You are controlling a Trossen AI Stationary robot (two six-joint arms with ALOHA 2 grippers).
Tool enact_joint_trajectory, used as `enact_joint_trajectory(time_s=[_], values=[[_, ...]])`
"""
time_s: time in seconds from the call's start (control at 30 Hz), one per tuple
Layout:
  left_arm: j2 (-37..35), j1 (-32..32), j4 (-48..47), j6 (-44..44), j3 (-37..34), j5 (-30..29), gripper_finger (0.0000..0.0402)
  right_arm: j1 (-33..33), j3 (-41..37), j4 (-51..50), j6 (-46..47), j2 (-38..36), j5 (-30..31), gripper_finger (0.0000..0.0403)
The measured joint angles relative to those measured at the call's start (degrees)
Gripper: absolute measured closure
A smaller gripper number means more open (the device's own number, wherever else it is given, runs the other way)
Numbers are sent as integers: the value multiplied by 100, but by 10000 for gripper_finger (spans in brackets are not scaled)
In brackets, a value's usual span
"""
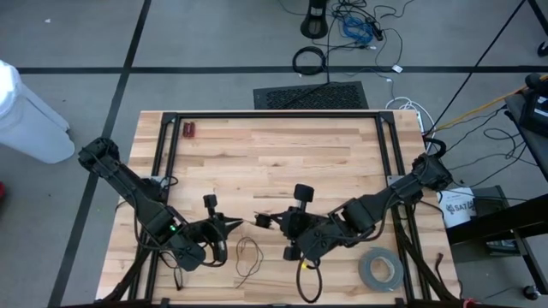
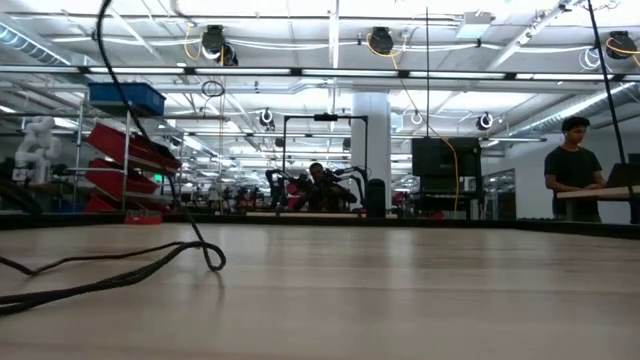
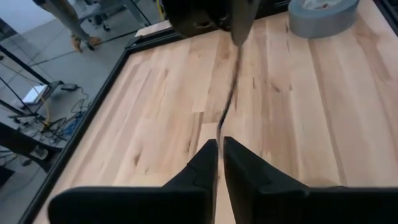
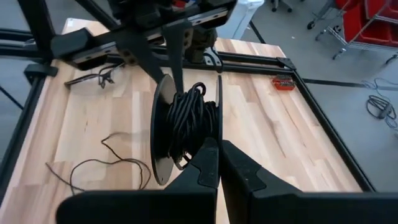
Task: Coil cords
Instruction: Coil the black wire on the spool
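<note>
The thin black wiry cord [image 1: 247, 224] runs taut between the nearly closed left gripper [image 3: 219, 149] and the shut right gripper [image 4: 219, 152], beside a black spool [image 4: 183, 127].

Cord [image 4: 186, 121]: thin, black; mostly wound on a spool, loose wiry tail [image 1: 248, 257] lying on the table.

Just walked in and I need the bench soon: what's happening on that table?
Both arms are winding a thin black cord onto a small spool. The right gripper is shut on the spool, already partly wound. The left gripper, nearly closed, has the cord running taut between its fingers toward the spool. Loose cord lies on the table near the front edge, and a grey tape roll sits beside the right arm.
</note>
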Motion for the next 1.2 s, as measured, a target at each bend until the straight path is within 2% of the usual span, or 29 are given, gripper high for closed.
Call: enact_joint_trajectory(time_s=[0.3, 0.53, 0.63, 0.9, 1.07, 1.2], values=[[0, -6, -24, -111, -4, 65, 352, -28, 0, 2, 1, -28, -128, 403], [-20, -6, 626, -650, -15, 674, 346, -26, 0, 33, 17, -47, -121, 403], [15, -6, 1537, -348, -192, 679, 322, -26, 0, 70, -17, -101, -122, 403], [415, -43, 4855, 673, -1258, 668, 235, 116, 0, -15, -112, -451, -118, 403], [1084, 120, 6865, 1465, -1622, 662, 221, 165, 0, -33, -239, -615, -111, 403], [1658, 403, 7406, 1304, -1629, 970, 221, 156, 0, -44, -366, -662, -82, 403]])
